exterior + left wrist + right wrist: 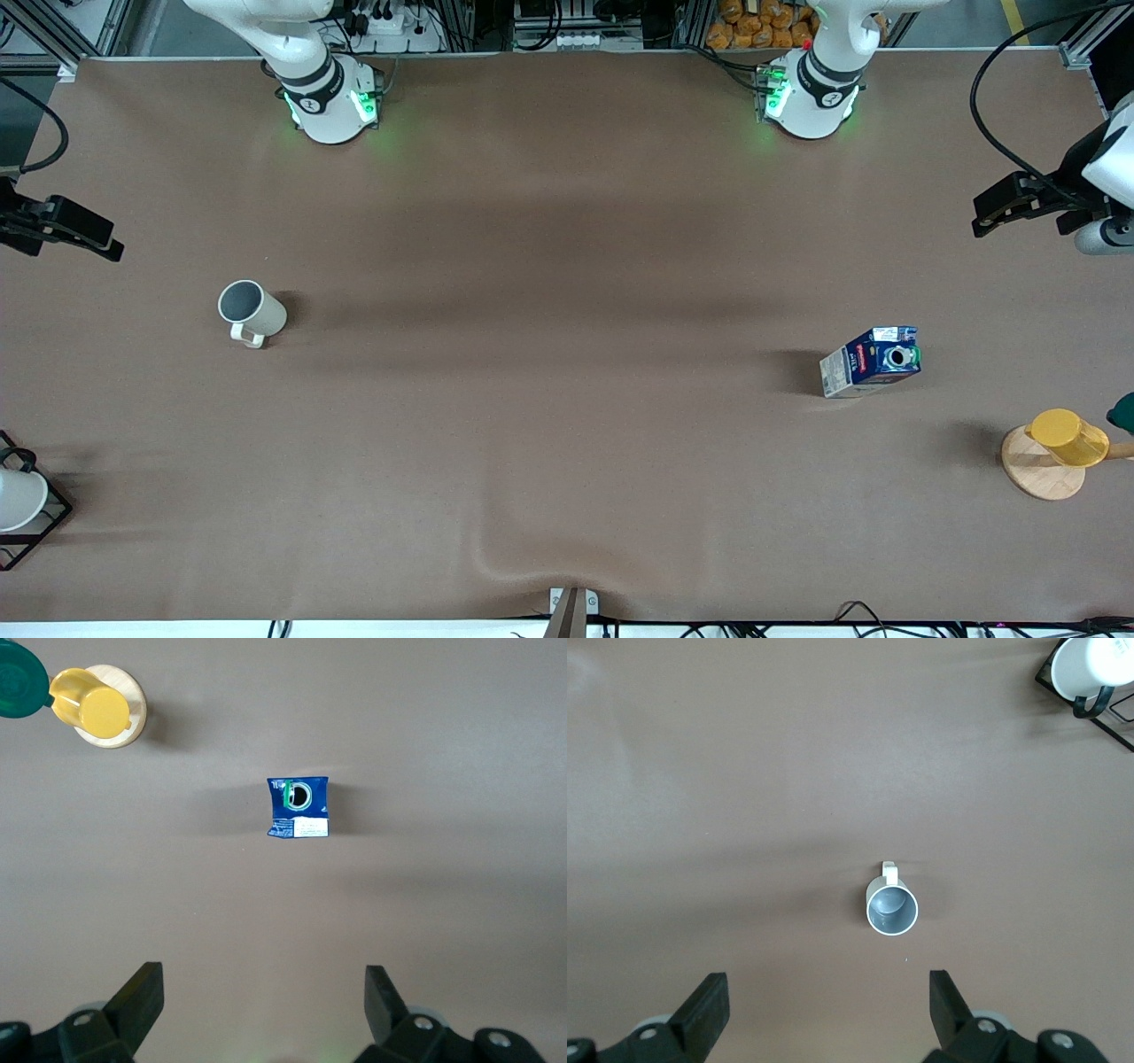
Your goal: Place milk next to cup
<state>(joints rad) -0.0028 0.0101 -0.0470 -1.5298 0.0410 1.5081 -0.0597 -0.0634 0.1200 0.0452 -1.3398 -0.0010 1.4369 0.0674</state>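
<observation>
The right gripper (824, 1014) is hanging open high over the table, the cup (252, 311) standing upright at its 12 o'clock. The milk (872, 360) is standing well apart from the cup, toward the left arm's end, at 12 o'clock of the left gripper (264, 1014), which is also hanging open.

A big brown tabletop (567, 443) holds a few things. The milk (871, 361) stands toward the left arm's end. The cup (252, 311) stands toward the right arm's end, well apart from the milk. Its handle points toward the front camera. A yellow cup (1069, 438) sits on a round wooden stand (1036, 468), nearer the camera than the milk. A white cup (18, 498) sits in a black wire rack (44, 523) at the right arm's end. The left hand (1001, 206) hangs over the tabletop's edge. The right hand (75, 232) hangs over the other edge.
</observation>
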